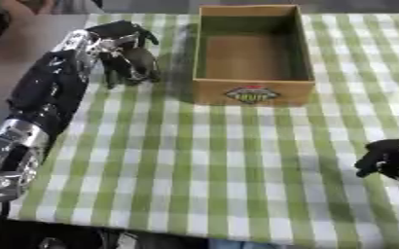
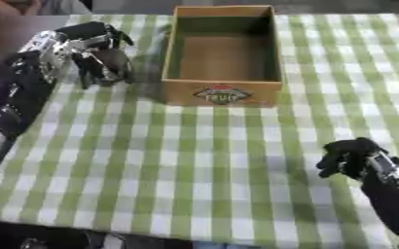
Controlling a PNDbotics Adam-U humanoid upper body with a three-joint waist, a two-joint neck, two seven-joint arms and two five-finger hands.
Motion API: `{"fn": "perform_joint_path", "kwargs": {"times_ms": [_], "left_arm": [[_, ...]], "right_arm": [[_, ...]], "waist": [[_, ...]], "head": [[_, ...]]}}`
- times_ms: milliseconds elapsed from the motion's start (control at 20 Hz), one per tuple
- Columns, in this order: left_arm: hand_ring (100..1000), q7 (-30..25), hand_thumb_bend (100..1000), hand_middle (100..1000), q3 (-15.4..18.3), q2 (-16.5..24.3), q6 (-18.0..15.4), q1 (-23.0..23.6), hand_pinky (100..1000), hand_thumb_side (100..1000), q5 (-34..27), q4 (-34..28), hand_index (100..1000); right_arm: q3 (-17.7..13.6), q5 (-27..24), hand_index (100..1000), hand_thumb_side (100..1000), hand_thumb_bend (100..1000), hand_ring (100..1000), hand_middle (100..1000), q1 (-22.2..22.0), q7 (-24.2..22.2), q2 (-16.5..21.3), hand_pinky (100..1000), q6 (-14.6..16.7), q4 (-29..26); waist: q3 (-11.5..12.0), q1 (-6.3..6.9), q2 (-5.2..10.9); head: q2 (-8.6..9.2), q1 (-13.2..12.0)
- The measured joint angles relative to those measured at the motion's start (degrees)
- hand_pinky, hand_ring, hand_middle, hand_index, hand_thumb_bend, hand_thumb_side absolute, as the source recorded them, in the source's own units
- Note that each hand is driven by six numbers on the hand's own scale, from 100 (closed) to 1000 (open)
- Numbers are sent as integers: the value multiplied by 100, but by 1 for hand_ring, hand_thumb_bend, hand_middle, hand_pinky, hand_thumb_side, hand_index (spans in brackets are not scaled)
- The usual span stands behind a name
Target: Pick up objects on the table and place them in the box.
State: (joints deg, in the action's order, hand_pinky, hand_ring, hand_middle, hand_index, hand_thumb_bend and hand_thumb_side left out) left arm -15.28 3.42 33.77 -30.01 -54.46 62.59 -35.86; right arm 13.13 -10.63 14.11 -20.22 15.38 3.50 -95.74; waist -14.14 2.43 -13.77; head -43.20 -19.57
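My left hand [image 1: 128, 57] curled, holding a small dark brown thing, beside the empty cardboard box [image 1: 252, 93], my right hand [image 2: 349, 156] curled, wrist shown only in the right eye view, checked bench [image 1: 203, 165].

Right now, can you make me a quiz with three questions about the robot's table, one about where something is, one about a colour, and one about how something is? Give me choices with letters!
1. Where is the brown cardboard box?
A. At the far middle of the table
B. At the near left corner
C. Under the table

2. What colours is the checked tablecloth?
A. Red and black
B. Green and white
C. Blue and yellow

3. What is inside the box?
A. A heap of toys
B. Water
C. Nothing that can be seen

Answers:
1. A, the box sits at the far side, between the black and silver left hand and the cloth's right part.
2. B, the squares are green and white.
3. C, only its bare brown floor shows.

The black right hand hangs low at the right, away from the box.
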Motion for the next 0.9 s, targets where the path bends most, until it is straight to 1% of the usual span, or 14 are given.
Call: {"fn": "perform_joint_path", "kwargs": {"times_ms": [50,150,300,600,900], "left_arm": [[164,-3,424,203,0,0,-7,0,442,100,-1,-3,791],[120,-5,401,156,-1,-2,-34,1,424,100,-17,-24,770],[100,-44,374,119,-17,-2,-106,6,405,100,-157,-117,754],[100,-297,356,101,-131,43,-364,-16,397,100,-744,-610,746],[100,-547,325,100,-248,104,-492,-231,395,100,-1439,-1117,739]], "right_arm": [[0,0,701,919,100,610,545,0,-1,0,567,1,0],[0,0,701,917,100,610,545,0,-3,0,567,3,0],[-1,0,701,915,100,610,545,-2,-6,0,567,6,1],[-4,0,702,911,100,610,545,-36,-6,0,568,6,3],[-4,-2,702,910,100,610,545,-51,-8,1,568,7,17]], "waist": [[1,-1,1],[6,-3,1],[17,-9,2],[48,-9,66],[61,-7,110]], "head": [[0,0],[0,1],[0,3],[-4,20],[-8,31]]}}
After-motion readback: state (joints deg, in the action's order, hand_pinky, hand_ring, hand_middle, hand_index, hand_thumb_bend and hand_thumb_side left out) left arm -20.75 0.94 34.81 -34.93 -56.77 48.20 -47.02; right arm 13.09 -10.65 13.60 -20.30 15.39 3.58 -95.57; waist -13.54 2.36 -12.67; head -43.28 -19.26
